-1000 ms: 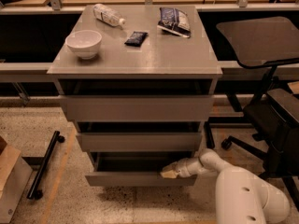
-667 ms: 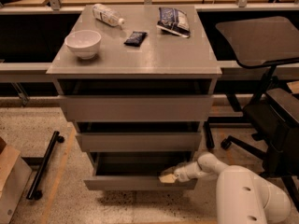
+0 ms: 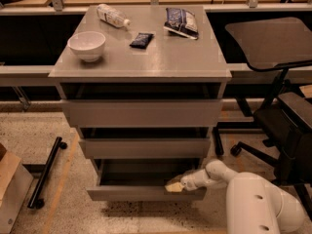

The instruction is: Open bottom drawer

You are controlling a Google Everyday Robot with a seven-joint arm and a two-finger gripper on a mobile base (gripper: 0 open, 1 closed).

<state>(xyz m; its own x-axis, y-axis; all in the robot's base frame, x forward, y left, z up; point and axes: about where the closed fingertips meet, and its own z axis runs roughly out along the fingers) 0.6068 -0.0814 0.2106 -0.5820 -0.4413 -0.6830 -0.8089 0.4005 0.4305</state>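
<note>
Camera view is centred on a grey three-drawer cabinet (image 3: 141,112). Its flat matte grey bottom drawer (image 3: 141,193), lowest of the three, is seen pulled partly out, with its dark inside exposed. The tan-tipped claw (image 3: 174,186) of the white rounded robot arm (image 3: 258,204) is placed at the right of that drawer front's top edge; whether it is clenched or released cannot be told. On the worktop (image 3: 161,57) a white bowl (image 3: 87,45) and a blue snack bag (image 3: 181,21) are set.
</note>
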